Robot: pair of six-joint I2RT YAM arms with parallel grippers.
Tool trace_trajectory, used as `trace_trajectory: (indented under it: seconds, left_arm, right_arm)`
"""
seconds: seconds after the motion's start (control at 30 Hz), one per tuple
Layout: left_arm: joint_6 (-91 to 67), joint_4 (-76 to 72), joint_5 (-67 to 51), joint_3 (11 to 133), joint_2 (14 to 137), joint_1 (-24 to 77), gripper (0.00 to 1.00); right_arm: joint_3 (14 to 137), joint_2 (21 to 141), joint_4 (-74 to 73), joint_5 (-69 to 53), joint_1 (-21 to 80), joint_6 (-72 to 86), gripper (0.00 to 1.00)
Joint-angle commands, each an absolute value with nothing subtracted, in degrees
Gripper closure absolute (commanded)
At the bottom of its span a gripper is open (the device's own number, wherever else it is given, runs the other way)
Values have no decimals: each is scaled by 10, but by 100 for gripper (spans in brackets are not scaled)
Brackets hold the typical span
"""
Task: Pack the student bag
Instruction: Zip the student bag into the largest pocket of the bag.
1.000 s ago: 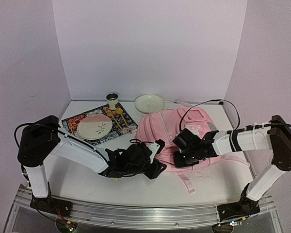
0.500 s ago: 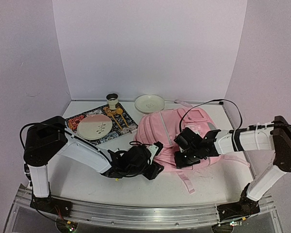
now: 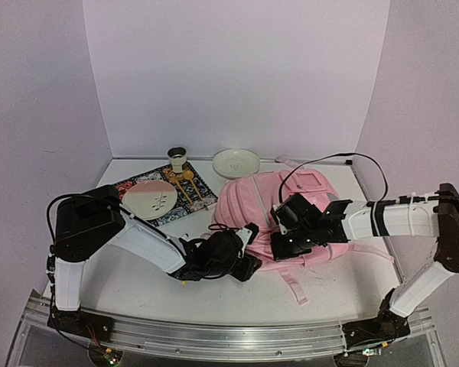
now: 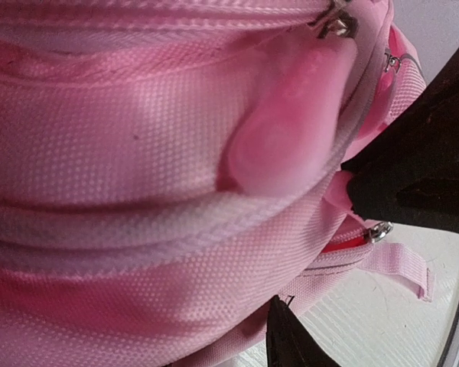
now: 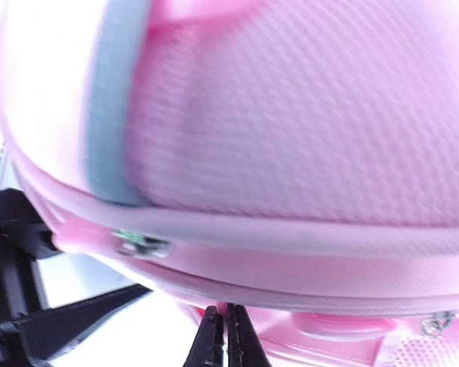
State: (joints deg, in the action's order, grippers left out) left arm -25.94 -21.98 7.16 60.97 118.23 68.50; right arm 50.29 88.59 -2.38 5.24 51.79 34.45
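Observation:
The pink student bag [image 3: 264, 202] lies flat at centre right of the table. It fills the left wrist view [image 4: 138, 153] and the right wrist view [image 5: 314, 115]. My left gripper [image 3: 243, 264] is at the bag's near left edge. One black fingertip [image 4: 287, 336] shows under the fabric and the other presses into a fold of it. My right gripper [image 3: 284, 243] rests on the bag's near front. Its fingertips [image 5: 212, 319] are pinched together on pink fabric under a zip seam. A zip pull [image 4: 378, 230] shows beside the right gripper's black body [image 4: 421, 168].
A patterned mat [image 3: 191, 200] at back left holds a pink and white plate [image 3: 149, 199] and gold cutlery [image 3: 190, 178]. A small cup [image 3: 177, 158] and a white dish [image 3: 236, 162] stand by the back wall. A pink strap [image 3: 292, 287] trails toward the near edge.
My right gripper has shifted a little left and away over the bag. My left arm has swung inward, its gripper staying at the bag's near left edge.

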Motion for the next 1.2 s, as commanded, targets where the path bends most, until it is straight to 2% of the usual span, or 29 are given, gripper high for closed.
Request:
trace_trajectory:
  seconds: [0.0, 0.2, 0.5, 0.83, 1.17]
  left_arm:
    - [-290, -267, 19, 614, 1201, 687, 58]
    - [-316, -320, 5, 576, 1176, 687, 60]
    - [-372, -360, 50, 482, 1074, 687, 57]
    - [-469, -364, 101, 408, 998, 680, 56]
    - [-563, -364, 64, 388, 985, 653, 57]
  right_arm:
    - [534, 903, 45, 7, 537, 356, 100]
    - [540, 922, 108, 4, 554, 351, 100]
    - [500, 924, 150, 8, 555, 320, 100]
    - [492, 931, 184, -56, 581, 276, 95]
    - [478, 909, 165, -57, 596, 266, 80]
